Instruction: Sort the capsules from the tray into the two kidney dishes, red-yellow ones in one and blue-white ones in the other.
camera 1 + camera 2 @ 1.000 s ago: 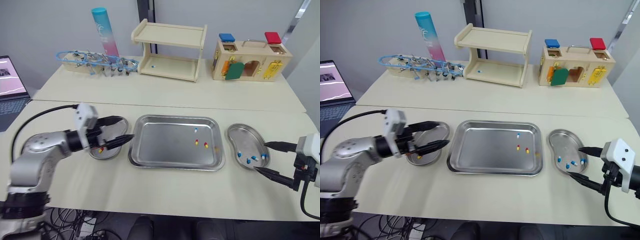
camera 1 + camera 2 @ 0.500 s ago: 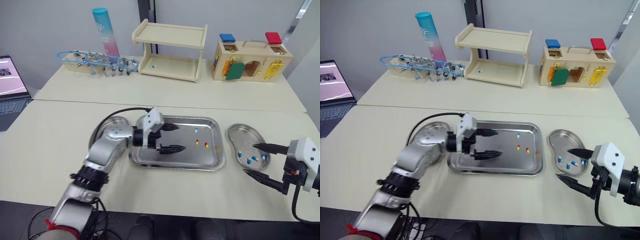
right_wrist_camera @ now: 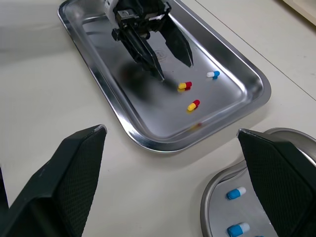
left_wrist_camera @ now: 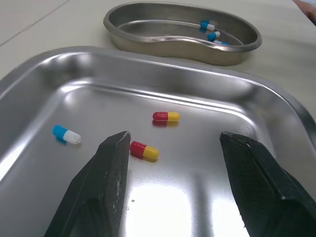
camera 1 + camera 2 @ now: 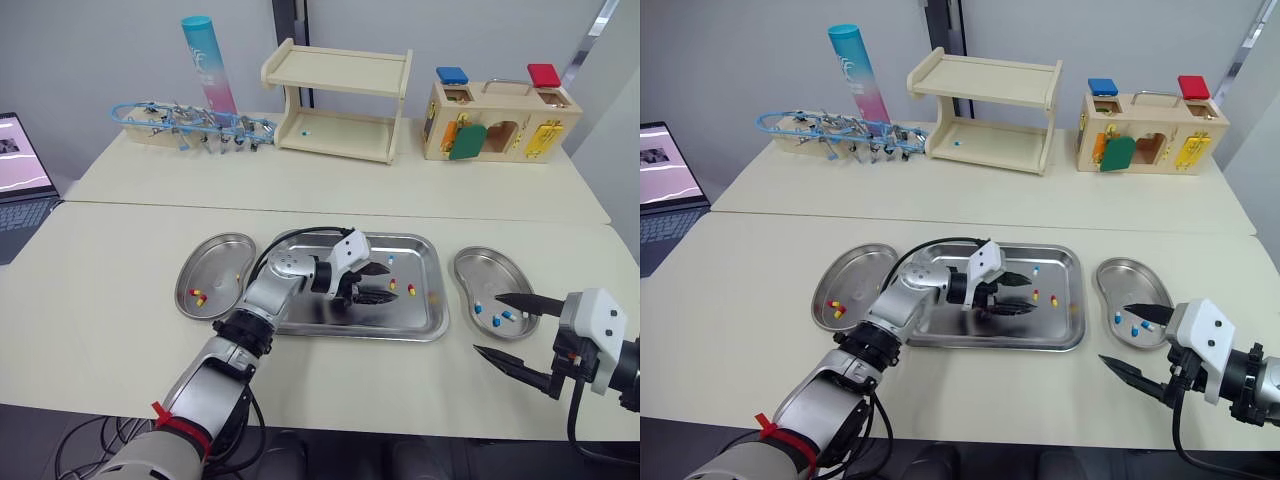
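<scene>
Head view: the left end effector hangs partly open and empty over the shiny steel tray, nearer the capsules than the right end effector. Left wrist view: a red-yellow capsule lies just ahead between its fingers, its long side pointing from finger to finger. Right wrist view: that one gapes wide, empty.

Left arm reaches forward, bent inward at the elbow, forearm pointing toward the robot's right. Left gripper open: black fingers spread, tips level and aimed right. Right wrist held low at the robot's right side. Right gripper open wide, tips aimed left.
</scene>
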Tool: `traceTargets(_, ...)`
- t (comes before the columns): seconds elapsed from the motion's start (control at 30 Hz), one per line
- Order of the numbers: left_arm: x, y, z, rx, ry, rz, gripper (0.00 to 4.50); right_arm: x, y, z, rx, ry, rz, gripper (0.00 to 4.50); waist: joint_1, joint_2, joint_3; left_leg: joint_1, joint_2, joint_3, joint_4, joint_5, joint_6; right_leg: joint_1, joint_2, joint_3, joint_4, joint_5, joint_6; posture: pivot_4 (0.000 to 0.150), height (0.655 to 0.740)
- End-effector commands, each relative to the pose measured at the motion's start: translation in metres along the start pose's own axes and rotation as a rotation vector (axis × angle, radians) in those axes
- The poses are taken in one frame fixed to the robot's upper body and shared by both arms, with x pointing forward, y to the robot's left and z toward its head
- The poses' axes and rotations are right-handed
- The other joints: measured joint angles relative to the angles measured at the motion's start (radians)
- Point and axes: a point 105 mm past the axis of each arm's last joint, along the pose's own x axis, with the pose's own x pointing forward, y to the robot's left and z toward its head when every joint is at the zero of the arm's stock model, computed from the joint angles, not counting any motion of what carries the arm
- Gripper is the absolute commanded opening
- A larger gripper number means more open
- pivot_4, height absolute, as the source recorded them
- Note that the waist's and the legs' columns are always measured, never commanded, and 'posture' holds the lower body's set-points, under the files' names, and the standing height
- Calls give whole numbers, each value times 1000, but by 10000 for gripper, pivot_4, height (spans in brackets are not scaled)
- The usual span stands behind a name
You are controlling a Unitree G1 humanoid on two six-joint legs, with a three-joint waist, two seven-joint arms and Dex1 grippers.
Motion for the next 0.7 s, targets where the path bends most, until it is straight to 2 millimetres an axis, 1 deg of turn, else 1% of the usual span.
traceTargets(0.03,6,7,10,34,-3,14,29262,-1,4,6,-26,-16,-3,45000,1,0,0,0,0,0,0,0,0,0,0,0,0,0,0,1500,7400)
traceTargets(0.33,18,10,-1,29,63,32,29262,-1,5,5,-24,-7,-9,45000,0,0,0,0,0,0,0,0,0,0,0,0,0,0,0,1500,7400)
traceTargets(0.53,25,6,-1,28,63,9,29262,-1,4,6,-25,-6,-12,45000,0,0,0,0,0,0,0,0,0,0,0,0,0,0,0,1500,7400)
traceTargets(0.7,27,4,-2,32,67,-2,29262,-1,4,5,-27,-3,-13,45000,0,0,0,0,0,0,0,0,0,0,0,0,0,0,0,1500,7400)
